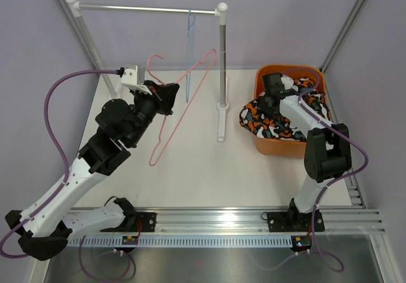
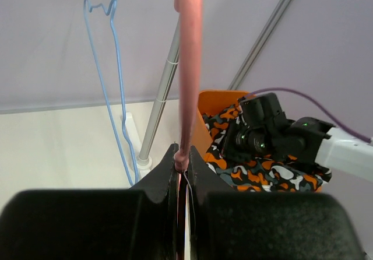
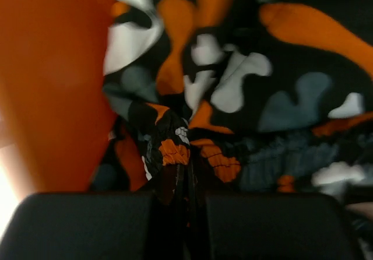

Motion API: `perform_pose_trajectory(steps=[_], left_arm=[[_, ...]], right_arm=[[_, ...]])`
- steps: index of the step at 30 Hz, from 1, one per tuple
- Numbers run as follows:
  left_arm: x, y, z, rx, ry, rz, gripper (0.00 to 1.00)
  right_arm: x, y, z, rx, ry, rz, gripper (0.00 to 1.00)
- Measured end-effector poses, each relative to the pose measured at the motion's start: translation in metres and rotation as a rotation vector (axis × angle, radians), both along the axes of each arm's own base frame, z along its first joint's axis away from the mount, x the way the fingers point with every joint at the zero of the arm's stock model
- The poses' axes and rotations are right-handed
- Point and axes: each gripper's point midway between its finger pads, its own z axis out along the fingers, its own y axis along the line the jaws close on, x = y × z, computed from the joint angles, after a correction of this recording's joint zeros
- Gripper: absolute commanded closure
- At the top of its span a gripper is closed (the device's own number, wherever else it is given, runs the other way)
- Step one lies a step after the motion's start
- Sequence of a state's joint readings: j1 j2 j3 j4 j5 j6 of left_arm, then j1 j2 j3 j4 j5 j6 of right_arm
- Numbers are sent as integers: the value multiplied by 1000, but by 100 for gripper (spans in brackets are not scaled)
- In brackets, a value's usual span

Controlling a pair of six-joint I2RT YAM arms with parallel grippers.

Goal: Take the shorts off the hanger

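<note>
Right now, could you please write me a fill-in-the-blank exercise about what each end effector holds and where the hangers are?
1. The left end effector is shut on a hanger coloured ____.
2. The right end effector, down in a bin coloured ____, pinches the black patterned shorts.
3. On the rail hangs a second hanger, coloured ____.
Missing words: pink; orange; blue.
</note>
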State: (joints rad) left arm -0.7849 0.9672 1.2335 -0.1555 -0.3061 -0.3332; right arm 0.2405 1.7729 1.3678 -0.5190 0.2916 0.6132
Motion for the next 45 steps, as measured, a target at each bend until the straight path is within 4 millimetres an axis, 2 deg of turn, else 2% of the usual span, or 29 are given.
perform_pose_trajectory(steps=[5, 7, 8, 11, 13, 17, 19, 23, 26, 30, 33, 35, 39, 40, 43, 45], left_arm=[[-6, 6, 8, -17, -17, 0, 100], [-9, 8, 11, -25, -26, -2, 100], [-10, 9, 13, -28, -29, -3, 100], [-14, 12, 16, -35, -37, -7, 100], [-16, 14, 18, -37, -39, -8, 100], [-19, 17, 23, -38, -40, -9, 100], [-22, 19, 27, -45, -48, -10, 100], [-27, 25, 31, -51, -54, -10, 100], [-32, 29, 36, -56, -59, -12, 100], [-37, 33, 43, -66, -69, -15, 100], [-39, 36, 45, -67, -71, -14, 100], [-41, 38, 47, -63, -67, -12, 100], [-38, 47, 50, -44, -44, 33, 100], [-37, 50, 51, -36, -37, 52, 100], [-30, 59, 48, -1, -11, 121, 100], [-24, 65, 45, 31, 12, 170, 100]], right_arm=[[-15, 6, -56, 69, 104, -53, 100], [-20, 8, -67, 78, 129, -70, 100], [-20, 8, -67, 83, 129, -79, 100], [-19, 8, -62, 95, 115, -99, 90], [-20, 8, -55, 101, 103, -110, 88], [-23, 3, -34, 126, 77, -130, 92], [-21, -8, -27, 144, 67, -165, 92], [-26, -28, -31, 146, 105, -233, 76], [-30, -33, -33, 141, 124, -253, 69], [-28, -35, -29, 125, 171, -275, 70], [-7, -35, -28, 121, 202, -292, 73], [4, -35, -34, 117, 223, -298, 73], [-2, -35, -52, 105, 284, -302, 71], [-3, -35, -54, 103, 289, -302, 67], [-6, -36, -55, 105, 281, -298, 64], [-8, -36, -50, 106, 270, -289, 57]])
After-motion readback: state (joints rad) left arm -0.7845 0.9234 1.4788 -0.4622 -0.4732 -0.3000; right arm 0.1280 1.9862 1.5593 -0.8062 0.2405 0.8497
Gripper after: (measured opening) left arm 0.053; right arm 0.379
